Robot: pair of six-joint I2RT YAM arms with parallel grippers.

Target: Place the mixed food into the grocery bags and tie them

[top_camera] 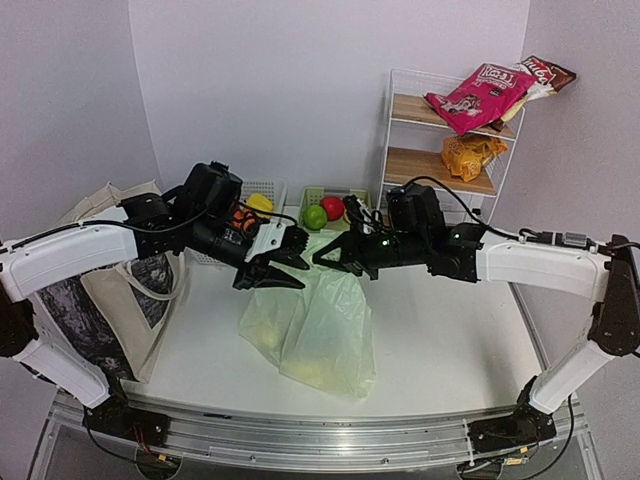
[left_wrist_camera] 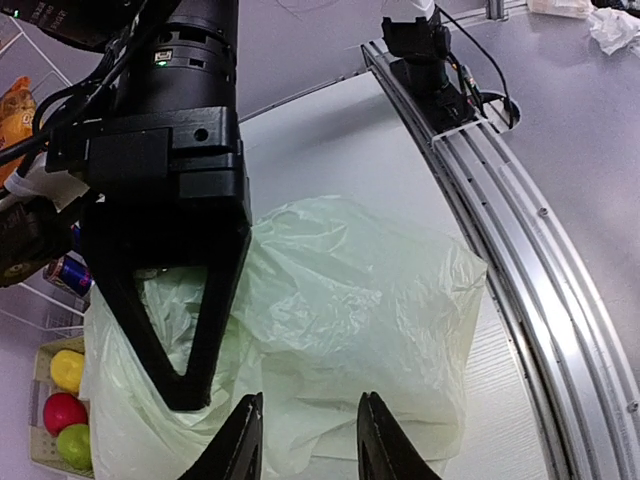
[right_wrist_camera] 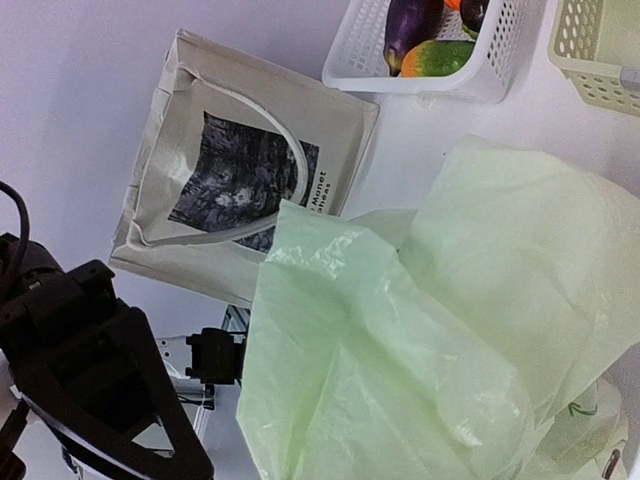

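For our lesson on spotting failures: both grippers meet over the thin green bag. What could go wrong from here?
1. The plastic bag is thin film, and the right gripper seems shut on just a fold of it. That fold may slip out or tear.
2. The left gripper hangs open close beside the right one, so their fingers could collide when it reaches for the film.
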